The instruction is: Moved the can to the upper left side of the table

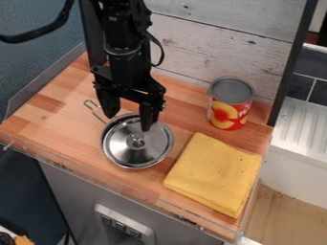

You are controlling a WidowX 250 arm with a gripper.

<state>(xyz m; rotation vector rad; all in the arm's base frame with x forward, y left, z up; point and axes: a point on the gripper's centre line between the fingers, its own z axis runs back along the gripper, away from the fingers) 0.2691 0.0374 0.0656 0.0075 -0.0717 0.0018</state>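
Can (pixel 230 107) stood upright at 2 o'clock on the wooden surface (pixel 48 117), grey end up, red/yellow label. Claw (pixel 129 118) was wide, fingers well spread, hanging over the lidded metal pot (pixel 109 154), left of the can in the view. Couldn't tell if a tip touched the lid (pixel 153 145). Pot sat near mid-surface, wire handle (pixel 95 111) pointing between 10 and 11. Folded yellow cloth (pixel 215 174) lay at 4 o'clock, just beside the pot, can near its 12 o'clock end. Whitewashed plank backboard (pixel 211 40) stood behind, 12 to 1 o'clock.
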